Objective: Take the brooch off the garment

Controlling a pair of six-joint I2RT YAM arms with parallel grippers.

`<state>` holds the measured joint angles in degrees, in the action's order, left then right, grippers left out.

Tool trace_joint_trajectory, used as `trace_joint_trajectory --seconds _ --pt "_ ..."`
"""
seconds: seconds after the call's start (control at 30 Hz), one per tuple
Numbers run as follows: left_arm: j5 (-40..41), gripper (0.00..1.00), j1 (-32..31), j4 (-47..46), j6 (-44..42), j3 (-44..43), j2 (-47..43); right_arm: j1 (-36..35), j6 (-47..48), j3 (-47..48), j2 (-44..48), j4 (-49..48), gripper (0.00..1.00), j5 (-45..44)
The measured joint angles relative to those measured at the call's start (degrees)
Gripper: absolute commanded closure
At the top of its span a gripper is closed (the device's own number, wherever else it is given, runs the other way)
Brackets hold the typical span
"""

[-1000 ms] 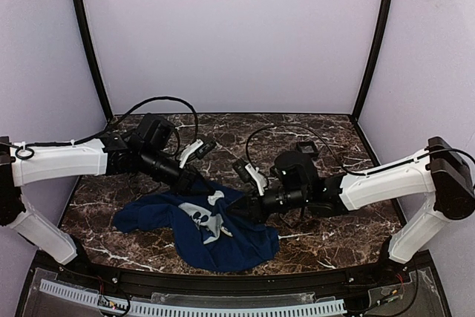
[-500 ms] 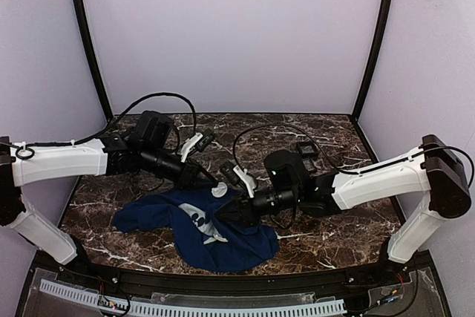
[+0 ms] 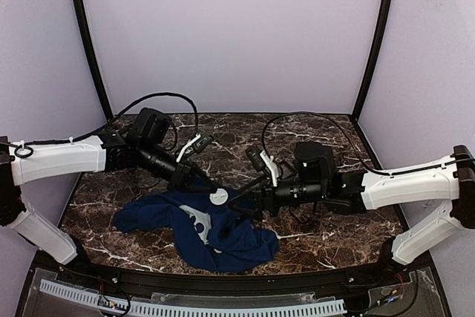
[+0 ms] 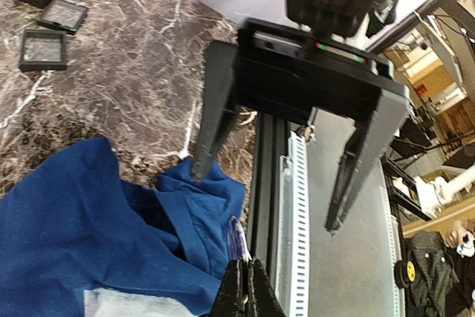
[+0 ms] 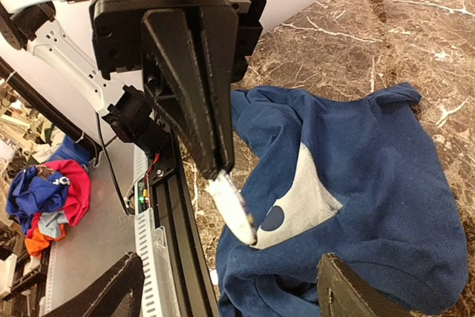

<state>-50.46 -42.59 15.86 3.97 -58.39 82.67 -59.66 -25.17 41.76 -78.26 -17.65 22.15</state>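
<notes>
The garment (image 3: 215, 237) is a navy T-shirt with a pale print, crumpled at the front middle of the marble table (image 3: 334, 235). My left gripper (image 3: 210, 189) is shut on the brooch (image 3: 218, 197), a small pale disc held just over the cloth. In the left wrist view the brooch (image 4: 237, 239) shows edge-on, bluish-silver, sticking out of the closed left gripper (image 4: 245, 261). My right gripper (image 3: 241, 198) stands open, facing it from the right. The right wrist view shows the brooch (image 5: 234, 209) near the shirt's print (image 5: 312, 194); I cannot tell if they touch.
Three small black square trays (image 4: 43, 48) lie on the marble beyond the shirt. A black frame and white cable rail (image 3: 223, 308) run along the table's near edge. Cables loop over both wrists. Pale walls close in the back and sides.
The right gripper has opened wide and drawn back to the right, away from the shirt. The left gripper stays shut on the brooch and has shifted slightly right.
</notes>
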Motion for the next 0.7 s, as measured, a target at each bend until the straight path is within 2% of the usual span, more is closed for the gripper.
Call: trace_joint_trajectory --seconds 0.47,0.7 --pt "-6.58 0.99 -0.04 1.29 -0.98 0.00 0.02 0.15 -2.01 1.57 -5.90 -5.25 0.51 4.50" --pt "-7.52 0.99 -0.07 1.29 -0.96 0.00 0.04 0.15 -2.01 2.49 -6.19 -6.64 0.58 5.51"
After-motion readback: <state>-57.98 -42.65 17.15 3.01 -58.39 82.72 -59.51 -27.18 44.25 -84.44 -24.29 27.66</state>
